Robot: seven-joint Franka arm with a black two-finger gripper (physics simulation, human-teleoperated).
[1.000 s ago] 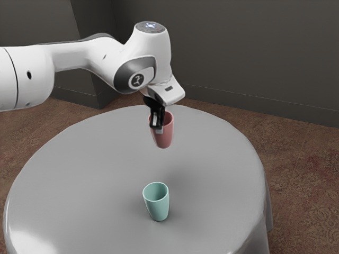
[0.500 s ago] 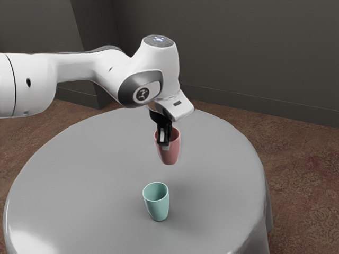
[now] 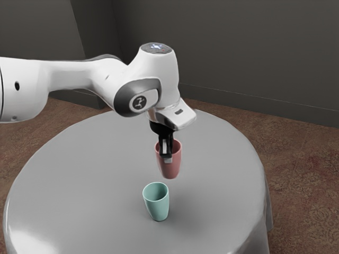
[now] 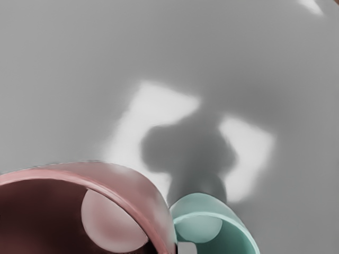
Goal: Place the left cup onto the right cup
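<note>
Gripper [image 3: 167,150] hangs above the table [image 3: 74,174] in the exterior view, jaws clamped on the rim of the pink cup [image 3: 170,163], which dangles upright beneath them, clear of the table. The teal cup [image 3: 155,201] stands below the jaws, slightly toward the exterior view's left, apart from the pink cup's base. In the wrist view, the pink cup [image 4: 79,211] sits just under the jaws, the teal cup [image 4: 212,227] lower down beside its rim, on the grey table [image 4: 79,63].
</note>
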